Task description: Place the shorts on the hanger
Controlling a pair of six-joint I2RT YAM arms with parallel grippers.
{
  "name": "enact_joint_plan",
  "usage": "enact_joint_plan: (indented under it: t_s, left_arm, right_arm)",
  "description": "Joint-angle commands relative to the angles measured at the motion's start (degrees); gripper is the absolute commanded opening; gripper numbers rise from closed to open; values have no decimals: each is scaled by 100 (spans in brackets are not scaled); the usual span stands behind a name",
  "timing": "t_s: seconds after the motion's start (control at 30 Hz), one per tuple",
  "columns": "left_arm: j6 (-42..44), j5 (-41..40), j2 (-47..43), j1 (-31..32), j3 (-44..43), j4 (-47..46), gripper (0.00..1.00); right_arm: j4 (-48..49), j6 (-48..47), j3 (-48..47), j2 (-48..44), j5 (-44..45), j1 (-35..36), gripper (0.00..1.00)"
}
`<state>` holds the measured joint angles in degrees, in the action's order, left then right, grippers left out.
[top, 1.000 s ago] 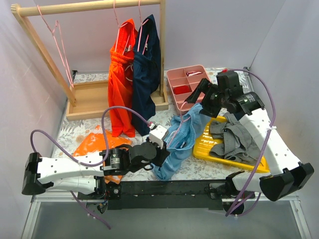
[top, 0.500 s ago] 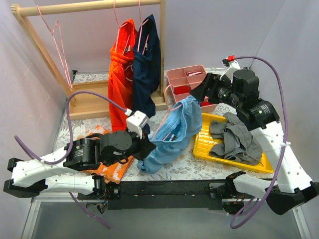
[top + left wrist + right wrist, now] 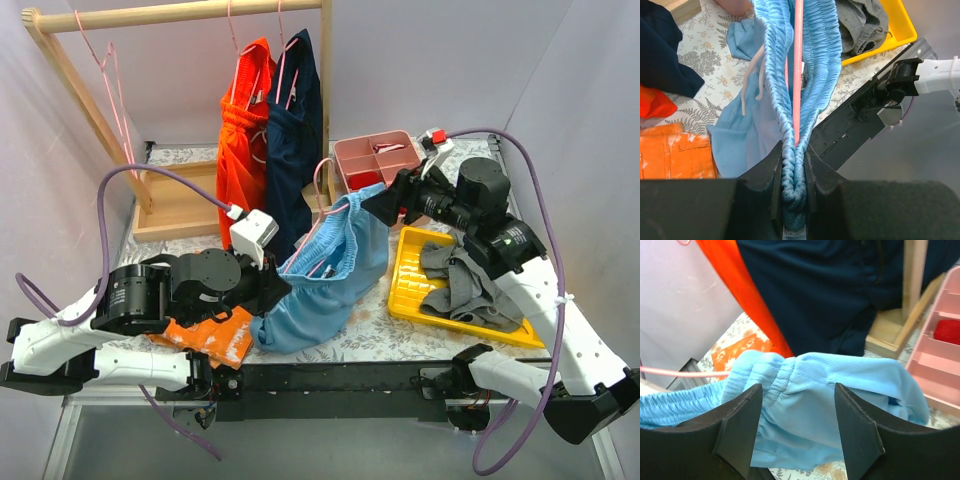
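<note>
The light-blue shorts hang stretched between my two grippers above the table. My left gripper is shut on the gathered waistband at its lower left end. The pink hanger runs inside the waistband opening, and its hook sticks up behind the shorts. My right gripper is at the upper right end of the shorts. In the right wrist view its jaws stand wide apart with the blue fabric between them. A bit of pink wire shows at the left.
A wooden rack stands at the back with orange shorts, navy shorts and spare pink hangers. A pink compartment tray is behind. A yellow tray holds grey clothes. An orange garment lies front left.
My left gripper has moved left and up with the waistband end. The shorts have been lifted and pulled out wider between the grippers. The right gripper has shifted slightly left and up.
</note>
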<state>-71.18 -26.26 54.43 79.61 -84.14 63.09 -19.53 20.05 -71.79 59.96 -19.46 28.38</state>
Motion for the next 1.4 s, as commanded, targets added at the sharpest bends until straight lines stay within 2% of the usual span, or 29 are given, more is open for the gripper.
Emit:
enact_joint_plan:
  t_s: [0.0,0.17,0.27,0.37,0.4,0.47,0.5,0.63,0.73,0.83,0.87,0.97,1.03,1.07,1.17,1.37]
  left_arm:
    - [86,-274,23,-7,-463,98,0]
    - [157,-230,23,-16,-454,37,0]
    - [157,-230,23,-7,-463,37,0]
    - [148,-230,-47,-7,-507,45,0]
    - [139,-239,-64,-16,-533,54,0]
    - [104,-274,-47,-16,-656,237,0]
    - [78,-326,-30,-16,-709,326,0]
    - [16,-353,-64,-16,-876,573,0]
    - [7,-441,-143,-16,-937,704,0]
    - [34,-476,-258,-16,-1052,714,0]
    - [60,-476,-275,-16,-1122,687,0]
    - [209,-503,-249,-16,-1472,792,0]
    - [323,-511,-144,-16,-1719,906,0]
    - [350,-564,-118,-16,-1877,1081,0]
    - [508,-512,-82,-16,-2282,1232,0]
    - [1034,6,-240,-16,-2809,1188,0]
  right_arm:
    - [818,-37,262,-169,-339,246,67]
    - [723,-54,315,-55,30,694,65]
    - [696,-28,323,-37,276,730,56]
    - [705,7,297,-46,417,730,39]
    - [627,25,254,-20,530,730,28]
    - [372,16,-18,24,881,730,14]
    - [49,16,-150,68,1344,730,3]
    - [-489,-160,-958,252,1832,730,1]
    - [-613,-124,-1083,297,2236,730,1]
    - [-421,-256,-1004,209,1764,730,25]
    - [-298,-265,-952,148,1666,730,45]
    - [-262,-291,-933,77,2093,730,72]
    - [-288,-222,-942,68,2515,730,79]
    - [-349,-152,-942,68,3057,722,82]
    - [-333,86,-916,181,3676,625,85]
    - [44,376,-925,832,3091,160,87]
